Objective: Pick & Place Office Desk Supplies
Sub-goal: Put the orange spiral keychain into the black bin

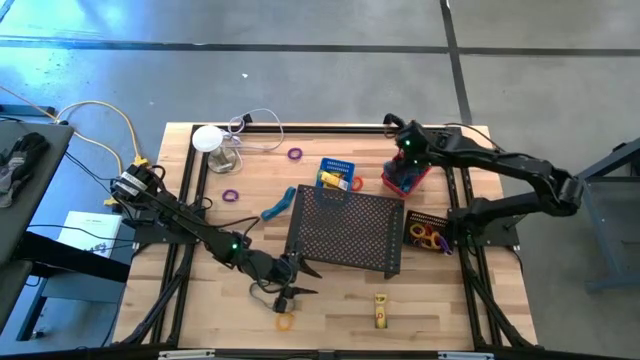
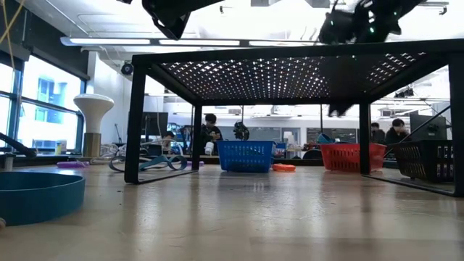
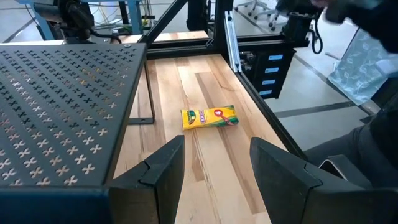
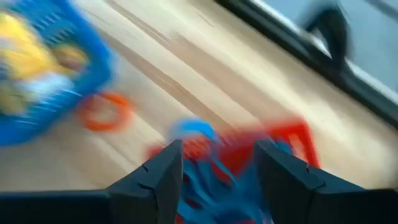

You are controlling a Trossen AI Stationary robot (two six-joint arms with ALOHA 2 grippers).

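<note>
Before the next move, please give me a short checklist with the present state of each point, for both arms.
1. Left gripper open: ok, fingers stand apart and empty.
2. Yellow crayon box on the wood ahead of the left gripper, nothing in between: ok.
3. Black mesh stand close beside the left gripper: not ok, little room on that side.
4. Right gripper over the red basket: ok.
5. Right gripper's fingers empty: cannot tell, view blurred.
6. Orange ring outside the blue basket: not ok.

bare wood around the yellow crayon box (image 3: 209, 117); black mesh stand (image 1: 345, 231) blocks the table's middle.
</note>
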